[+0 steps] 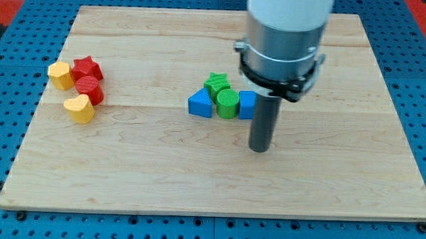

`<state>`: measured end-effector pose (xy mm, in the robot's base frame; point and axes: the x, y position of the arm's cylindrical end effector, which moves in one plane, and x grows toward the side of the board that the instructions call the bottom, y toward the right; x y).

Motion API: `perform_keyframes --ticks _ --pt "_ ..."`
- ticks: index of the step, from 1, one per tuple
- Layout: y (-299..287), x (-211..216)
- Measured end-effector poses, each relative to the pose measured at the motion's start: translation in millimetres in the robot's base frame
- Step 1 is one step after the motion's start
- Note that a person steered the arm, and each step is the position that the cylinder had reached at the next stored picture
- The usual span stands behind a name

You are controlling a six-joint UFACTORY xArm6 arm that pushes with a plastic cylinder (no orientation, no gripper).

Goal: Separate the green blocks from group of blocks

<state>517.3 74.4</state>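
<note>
Approach step: my tip [259,149], a bare rod holding nothing, stands near-right of the green cylinder [227,104] and green star [216,82], which I judge need pushing clear of the blue blocks [200,104].

The arm is a thick white cylinder with a grey metal collar and a black clamp ring below. My tip [259,148] ends a dark grey straight rod.

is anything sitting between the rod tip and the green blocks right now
Yes. My tip is to the lower right of the cluster, and the blue cube sits between it and the green cylinder. The green star lies behind the cylinder.
</note>
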Motion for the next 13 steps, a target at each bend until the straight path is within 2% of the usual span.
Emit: perform_keyframes --ticks 2,4,5,6,7,8,10,11,12,13 --pt "4.2 7.7" --pt "-31.0 -16.7" --pt "-53.1 -53.5" --pt "-41.2 -88.7" --pt "-37.1 -137.9" --pt "-57.1 -209.3" --pt "-113.0 -219.2" --pt "-206.8 -211.5" --pt "-217.6 -266.7" --pt "-124.6 -282.4"
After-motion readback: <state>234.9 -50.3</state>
